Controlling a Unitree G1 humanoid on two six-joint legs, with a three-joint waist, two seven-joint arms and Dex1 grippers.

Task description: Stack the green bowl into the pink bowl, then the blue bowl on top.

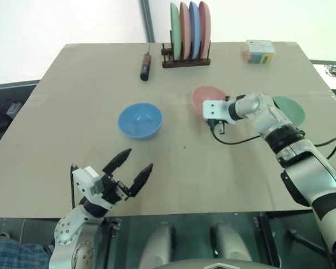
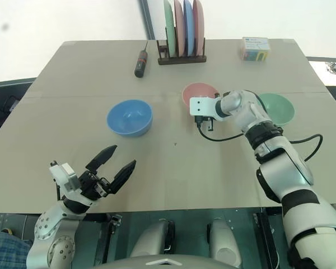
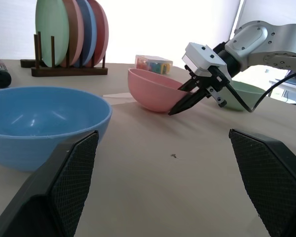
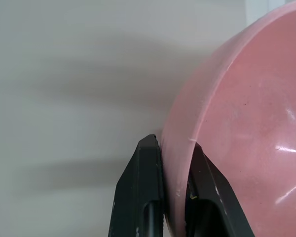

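While the pink bowl (image 1: 204,98) sits mid-tabletop (image 1: 61,84), the right end effector (image 4: 173,163) pinches its rim, one finger inside and one outside. Just beyond that arm lies the green bowl (image 1: 291,108); the blue bowl (image 1: 140,120) rests apart. Nearer, the left end effector (image 1: 134,167) hovers spread wide.

Open tabletop (image 1: 179,168) lies between the left gripper (image 1: 131,167) and the blue bowl (image 1: 140,121). The right gripper (image 4: 173,170), jaws pinched on the pink bowl's (image 1: 204,96) rim, and its arm bar the gap between that bowl and the green bowl (image 1: 291,109). At the far edge stand a plate rack (image 1: 186,59), a screwdriver (image 1: 145,66) and a small box (image 1: 258,51).
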